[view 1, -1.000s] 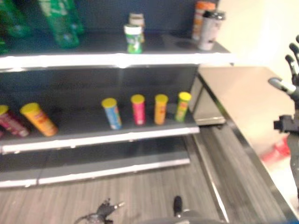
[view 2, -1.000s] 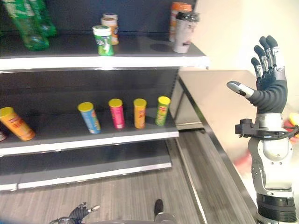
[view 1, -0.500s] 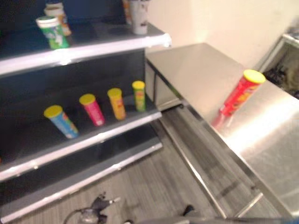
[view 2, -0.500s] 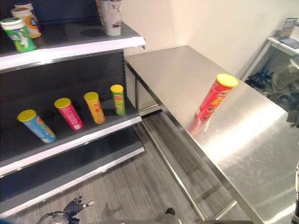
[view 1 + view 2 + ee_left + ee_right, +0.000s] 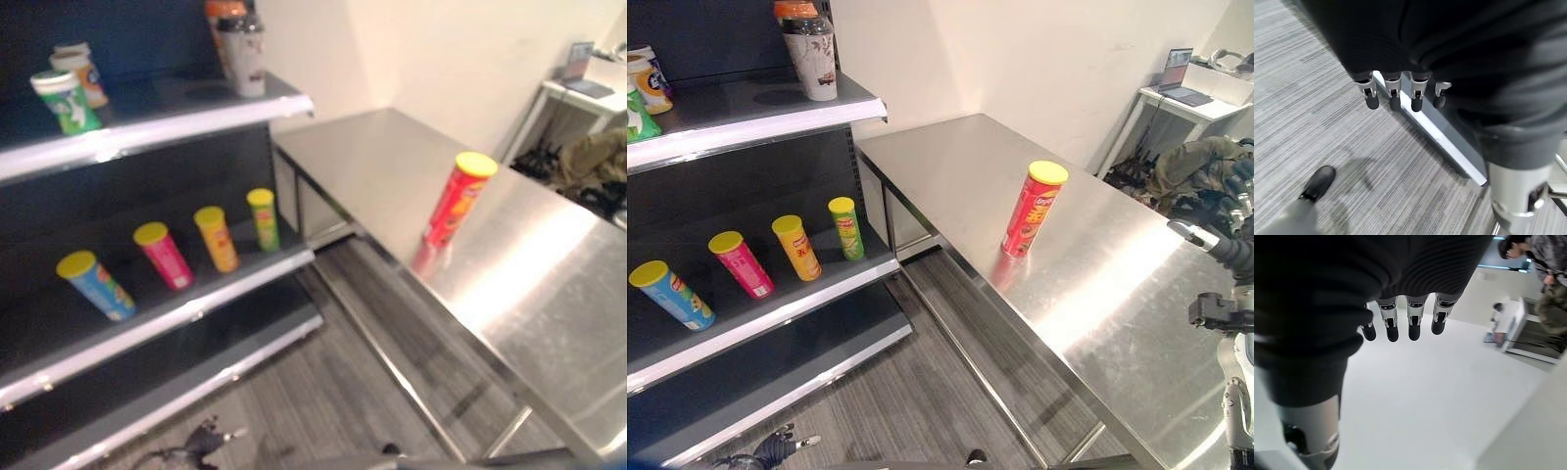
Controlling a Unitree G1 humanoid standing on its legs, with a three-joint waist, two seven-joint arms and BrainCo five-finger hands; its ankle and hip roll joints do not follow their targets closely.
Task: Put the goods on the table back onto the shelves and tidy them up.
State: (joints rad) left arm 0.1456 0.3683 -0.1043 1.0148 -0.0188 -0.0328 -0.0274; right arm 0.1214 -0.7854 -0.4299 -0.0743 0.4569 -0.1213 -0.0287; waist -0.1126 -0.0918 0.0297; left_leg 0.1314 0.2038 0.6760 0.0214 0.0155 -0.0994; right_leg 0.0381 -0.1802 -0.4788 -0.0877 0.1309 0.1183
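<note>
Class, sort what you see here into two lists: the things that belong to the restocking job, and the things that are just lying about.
Part of the job:
- red tube, upright on the steel table
- shelves, where it belongs
- right hand, open, raised at the table's edge
- left hand, open, low over the floor

Just lying about:
- laptop on the white desk

Mock shop in a lab, dark retail shelves stocked with snack cans, steel table, laptop desk
</note>
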